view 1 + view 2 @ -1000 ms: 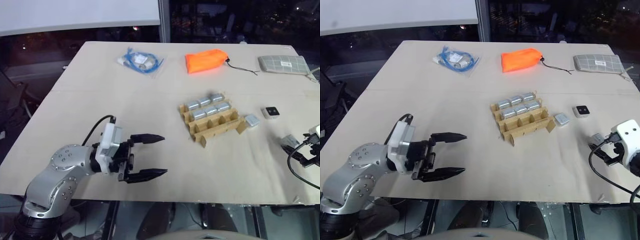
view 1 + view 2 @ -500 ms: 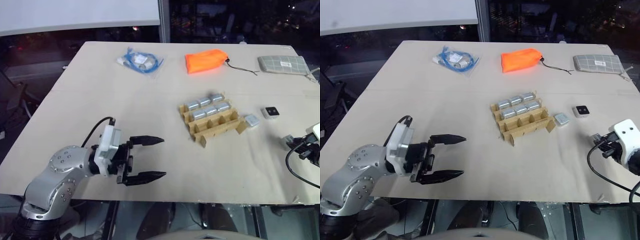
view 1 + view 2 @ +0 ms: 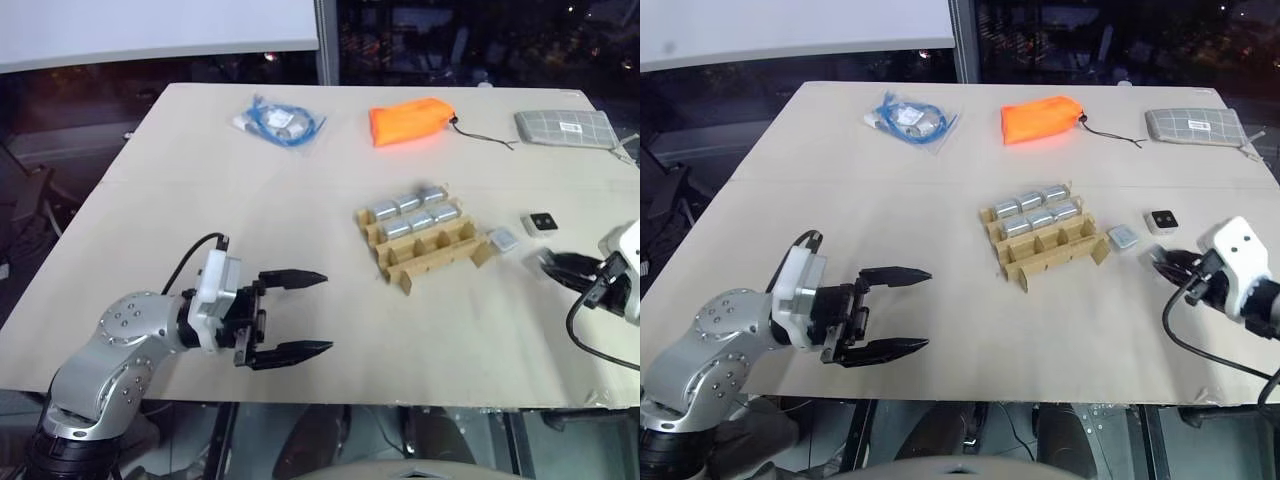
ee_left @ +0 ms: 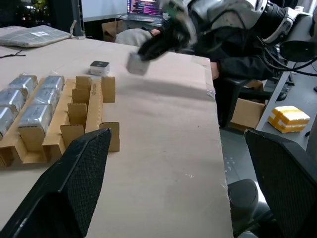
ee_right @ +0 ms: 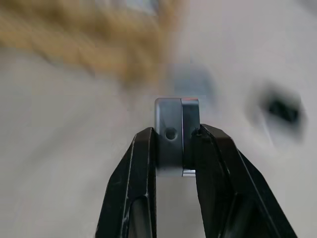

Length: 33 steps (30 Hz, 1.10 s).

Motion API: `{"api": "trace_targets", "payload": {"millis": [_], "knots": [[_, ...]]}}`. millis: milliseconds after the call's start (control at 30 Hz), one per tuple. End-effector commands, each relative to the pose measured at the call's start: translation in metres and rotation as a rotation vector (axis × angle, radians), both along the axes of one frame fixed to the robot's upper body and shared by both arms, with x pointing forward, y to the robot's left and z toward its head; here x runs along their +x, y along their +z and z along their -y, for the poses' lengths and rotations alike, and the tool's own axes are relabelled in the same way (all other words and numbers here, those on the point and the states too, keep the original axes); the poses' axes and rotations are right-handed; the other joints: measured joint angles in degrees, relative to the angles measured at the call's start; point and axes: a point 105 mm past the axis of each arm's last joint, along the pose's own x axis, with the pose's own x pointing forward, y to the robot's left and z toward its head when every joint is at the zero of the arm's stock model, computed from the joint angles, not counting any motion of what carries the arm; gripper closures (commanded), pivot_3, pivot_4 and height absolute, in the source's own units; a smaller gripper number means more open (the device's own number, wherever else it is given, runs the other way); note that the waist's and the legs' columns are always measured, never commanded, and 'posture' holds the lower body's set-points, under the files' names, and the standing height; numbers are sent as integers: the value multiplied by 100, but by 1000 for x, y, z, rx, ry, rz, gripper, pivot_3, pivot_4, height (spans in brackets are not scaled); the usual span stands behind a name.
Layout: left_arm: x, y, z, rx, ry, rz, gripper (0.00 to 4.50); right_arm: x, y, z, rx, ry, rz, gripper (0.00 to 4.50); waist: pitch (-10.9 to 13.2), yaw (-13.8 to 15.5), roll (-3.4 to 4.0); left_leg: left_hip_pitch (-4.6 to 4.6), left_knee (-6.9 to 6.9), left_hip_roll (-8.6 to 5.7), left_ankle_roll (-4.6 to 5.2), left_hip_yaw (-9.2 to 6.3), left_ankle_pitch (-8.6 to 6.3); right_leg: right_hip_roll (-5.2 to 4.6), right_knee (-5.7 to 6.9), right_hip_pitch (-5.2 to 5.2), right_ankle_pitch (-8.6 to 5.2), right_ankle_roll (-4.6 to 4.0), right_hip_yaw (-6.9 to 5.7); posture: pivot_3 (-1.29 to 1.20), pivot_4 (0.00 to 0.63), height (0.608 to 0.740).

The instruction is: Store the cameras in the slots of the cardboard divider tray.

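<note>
The cardboard divider tray (image 3: 437,258) lies right of the table's middle. Its two far rows hold several silver-grey cameras (image 3: 409,204), and the near row of slots is empty. Two loose cameras lie just right of the tray: one silver (image 3: 503,239), one showing a white face with a black square (image 3: 541,224). My right gripper (image 3: 553,263) hovers above the table right of the tray, shut on a camera (image 5: 177,124) that stands upright between its fingers. My left gripper (image 3: 327,311) is open near the front edge, well left of the tray and holding nothing.
At the back of the table lie a bag of blue cable (image 3: 282,123), an orange pouch (image 3: 412,120) and a grey checked pouch (image 3: 565,128). The table's right edge (image 4: 213,94) is close to the right arm, with a chair and boxes beyond.
My right gripper closed on the camera at the table's right edge, lifted it and carried it left toward the tray. The left arm stayed still.
</note>
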Motion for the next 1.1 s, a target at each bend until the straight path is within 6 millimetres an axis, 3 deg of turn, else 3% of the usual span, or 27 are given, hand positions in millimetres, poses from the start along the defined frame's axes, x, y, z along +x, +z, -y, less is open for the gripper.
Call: {"api": "trace_targets", "payload": {"millis": [33, 200, 300, 600, 833, 1100], "knots": [[2, 6, -1, -10, 15, 32, 0, 9, 28, -40, -110, 234, 152, 3966, 2, -34, -2, 1, 0, 0, 0, 0, 0, 0, -1, 0, 0, 0, -1, 0, 150, 740], [0, 4, -3, -5, 29, 28, 0, 34, 29, -82, -224, 514, 257, 3966, 7, -86, -9, -7, -2, 1, -1, -7, 0, 1, -14, -2, 1, -1, -11, 0, 150, 740], [-1, 5, -4, -4, 54, 33, 0, 40, 15, -88, -326, 654, 251, 3966, 10, -66, -15, -10, -6, 0, -1, -9, 0, 0, -15, -7, 1, -2, -13, 0, 150, 740], [-12, 5, 0, -24, 117, 22, 0, 44, 4, -121, -362, 914, 273, 3966, 17, -89, -14, -9, -21, -1, 2, -8, -3, -1, -11, -21, 2, -4, -5, 0, 150, 740], [-13, 6, 2, -33, 146, 27, 0, 51, -10, -130, -410, 948, 295, 3966, 17, -76, -14, -9, -20, -4, 1, -6, -3, -2, -9, -21, 3, -4, -3, 0, 150, 740], [-14, 8, 4, -34, 164, 35, 0, 59, -19, -125, -456, 955, 279, 3966, 17, -83, -13, -6, -20, -3, 0, -6, -2, 0, -4, -22, 3, -5, -1, 0, 150, 740]]}}
